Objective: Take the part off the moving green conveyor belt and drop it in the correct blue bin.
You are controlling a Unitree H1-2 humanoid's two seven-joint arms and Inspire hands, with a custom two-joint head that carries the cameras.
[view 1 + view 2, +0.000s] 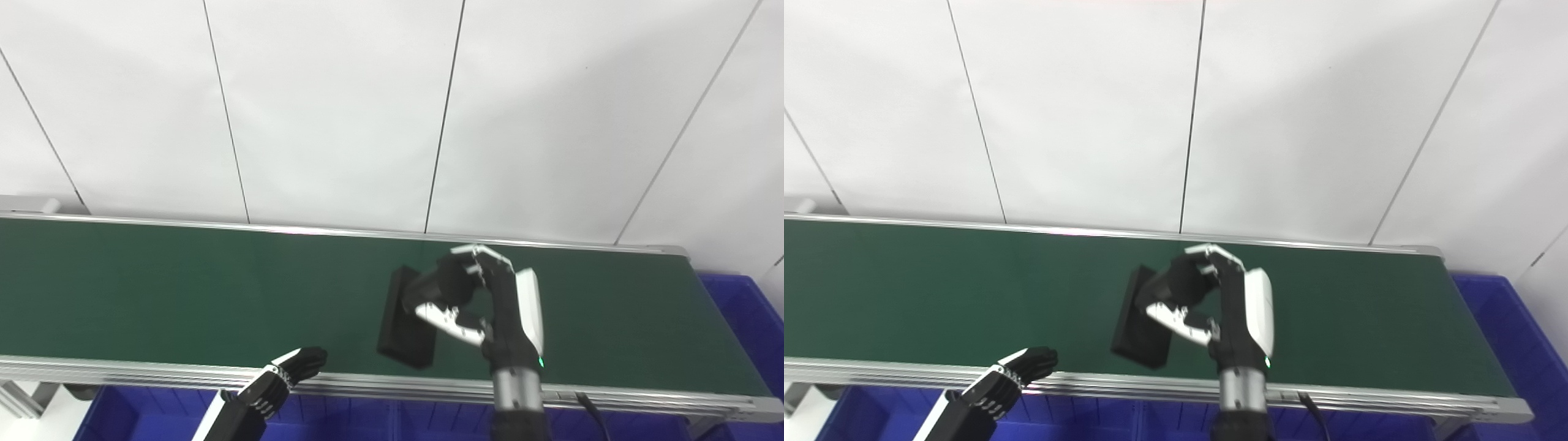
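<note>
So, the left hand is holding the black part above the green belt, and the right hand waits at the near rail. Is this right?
Not quite: the hands are swapped. Both eye views show the right hand closed on the black part over the green belt, while the left hand waits at the near rail, holding nothing.

The right hand (490,306) is showing black fingers, a white back shell, a small green light by a silvery wrist cuff, and possibly a dark cable. The left hand (288,373) is showing black fingers over white casing.
</note>
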